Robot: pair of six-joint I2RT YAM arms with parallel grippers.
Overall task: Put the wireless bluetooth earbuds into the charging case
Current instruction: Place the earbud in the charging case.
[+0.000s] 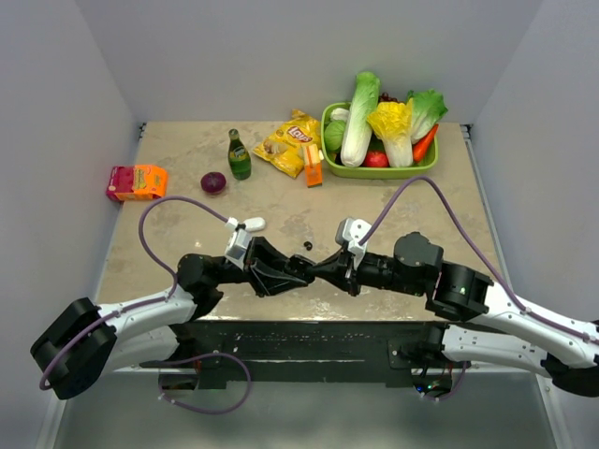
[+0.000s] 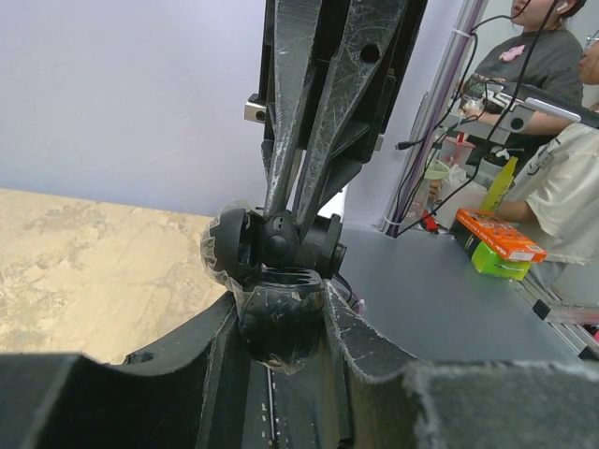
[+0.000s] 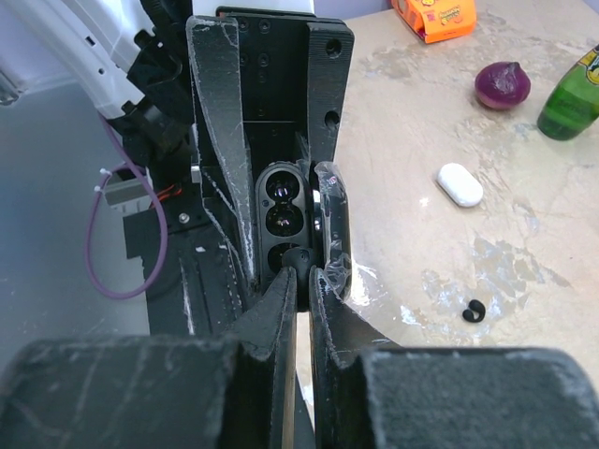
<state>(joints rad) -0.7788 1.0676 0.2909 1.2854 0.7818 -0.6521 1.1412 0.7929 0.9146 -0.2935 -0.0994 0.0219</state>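
My left gripper [image 1: 296,272] is shut on an open black charging case [image 2: 281,323], gripped between its two fingers; the lid [image 2: 227,248] hangs open to the back. My right gripper [image 3: 302,273] is shut on a tiny black earbud [image 3: 299,255] and holds it at the mouth of a socket in the case [image 3: 284,213]. In the left wrist view the earbud [image 2: 278,238] sits just on top of the case. A second black earbud [image 3: 474,311] lies loose on the table [image 1: 308,245]. No white earbuds show.
A white oval case [image 1: 253,224] lies on the table left of the grippers. Further back are a purple onion [image 1: 213,182], a green bottle [image 1: 239,155], a chips bag [image 1: 289,140], an orange-pink box [image 1: 137,181] and a green basket [image 1: 329,154] of vegetables.
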